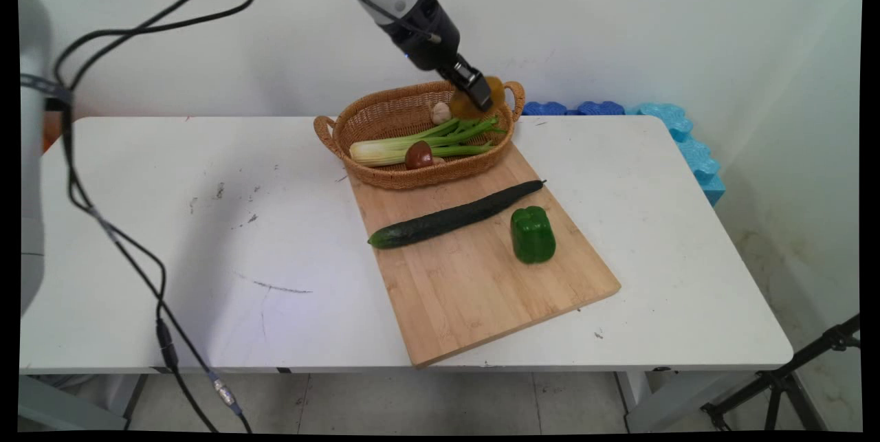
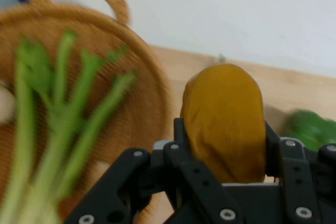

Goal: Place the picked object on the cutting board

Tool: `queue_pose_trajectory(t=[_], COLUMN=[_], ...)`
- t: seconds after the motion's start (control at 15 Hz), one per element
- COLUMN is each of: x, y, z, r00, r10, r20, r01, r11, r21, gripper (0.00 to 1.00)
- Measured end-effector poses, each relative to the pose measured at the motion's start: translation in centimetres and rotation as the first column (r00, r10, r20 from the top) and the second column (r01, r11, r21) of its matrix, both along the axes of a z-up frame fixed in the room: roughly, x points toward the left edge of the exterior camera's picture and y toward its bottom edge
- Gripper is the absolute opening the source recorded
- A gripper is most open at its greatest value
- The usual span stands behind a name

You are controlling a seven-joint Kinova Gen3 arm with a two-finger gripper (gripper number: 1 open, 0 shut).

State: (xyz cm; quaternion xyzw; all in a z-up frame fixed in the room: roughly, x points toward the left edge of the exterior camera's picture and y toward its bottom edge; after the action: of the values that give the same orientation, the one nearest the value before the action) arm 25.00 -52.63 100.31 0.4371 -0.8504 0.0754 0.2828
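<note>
Bamboo cutting board (image 1: 481,284) lies nearest on the white bench (image 1: 206,256); on it a blocky green bell pepper (image 1: 533,234) just beside a long dark-green cucumber (image 1: 454,216); behind, touching the board's far end, an oval woven wicker basket (image 1: 364,122) with pale-green celery stalks (image 1: 426,143), a brown mushroom (image 1: 419,155) and a whitish garlic bulb (image 1: 440,113); farthest, the black two-finger tool (image 1: 479,93) above the basket's right end, closed around an ochre, potato-like oval lump (image 2: 224,121); judged step: lump carried, clear of the basket floor.
</note>
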Motion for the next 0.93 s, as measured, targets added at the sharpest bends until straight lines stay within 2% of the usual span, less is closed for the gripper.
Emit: queue_pose_trajectory(t=[0.27,0.53,0.93], x=[-1.0,-1.5,-1.9], y=[5.8,10.0,13.2], z=[0.0,-2.0,-7.2], r00=[1.000,1.000,1.000], r10=[-0.002,-0.008,-0.009], r20=[-0.011,-0.002,0.027], r01=[0.003,0.009,0.007], r11=[0.998,0.996,0.997], r21=[0.061,0.089,0.082], gripper=[0.00,0.00,0.00])
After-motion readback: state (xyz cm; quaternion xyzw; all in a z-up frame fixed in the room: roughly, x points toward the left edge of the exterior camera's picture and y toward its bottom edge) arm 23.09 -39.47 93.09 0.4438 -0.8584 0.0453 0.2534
